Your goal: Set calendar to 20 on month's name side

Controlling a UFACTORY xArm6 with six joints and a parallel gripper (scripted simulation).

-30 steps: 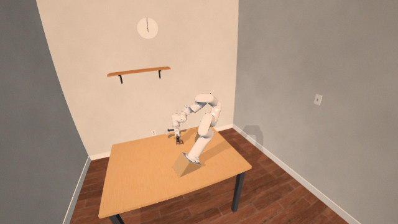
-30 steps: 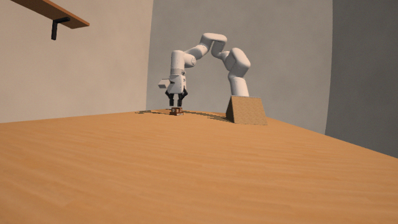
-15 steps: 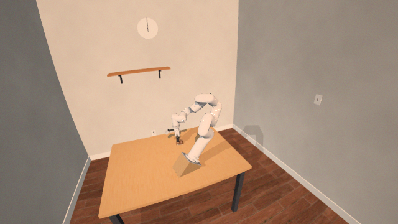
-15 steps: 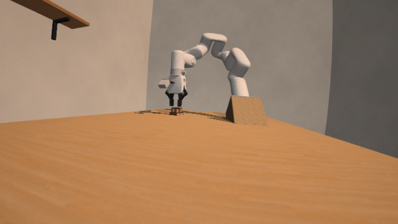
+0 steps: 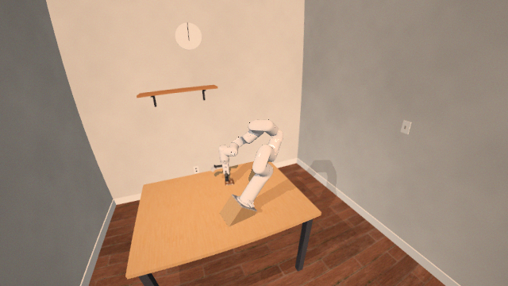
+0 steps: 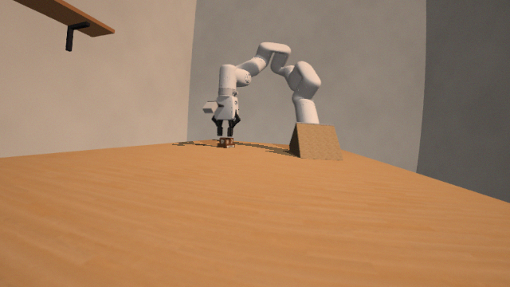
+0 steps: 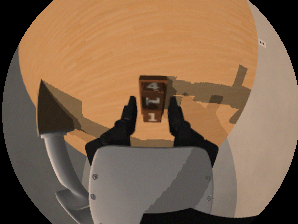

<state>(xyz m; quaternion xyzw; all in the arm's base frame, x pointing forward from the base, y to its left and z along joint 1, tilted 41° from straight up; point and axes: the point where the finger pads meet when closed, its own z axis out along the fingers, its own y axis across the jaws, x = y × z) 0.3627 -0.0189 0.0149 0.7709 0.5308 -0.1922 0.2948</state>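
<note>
Item: one gripper (image 5: 226, 179) (image 6: 225, 135) (image 7: 152, 104), pointing down, its fingers partly spread, nothing pinched between them.

Item: one small brown calendar (image 5: 229, 183) (image 6: 226, 143) (image 7: 153, 100), directly beneath your fingertips. In the exterior view it sits just below them; in the wrist view it shows between the two fingers, a little beyond them toward the picture's top.

Axis: the calendar's long side runs up and down the wrist view, across the line on which your fingers close. You have them facing its long flanks, so a straight descent looks the likely approach, with a small shift along that axis to choose a cube.

Markings: a 4 at the far end, a digit lying sideways in the middle, a 1 at the near end. Which of these belongs to the dated side, you cannot tell; the month's name is not legible. A cube probably needs turning before 20 can show. Closing off-centre could drag the tray.

Support: one table (image 5: 178, 222) (image 6: 239, 219) (image 7: 95, 55), beneath the calendar.

Outlying: one wedge-shaped base block (image 5: 228, 212) (image 6: 319, 141) (image 7: 55, 117), well apart, left in the wrist view.
</note>
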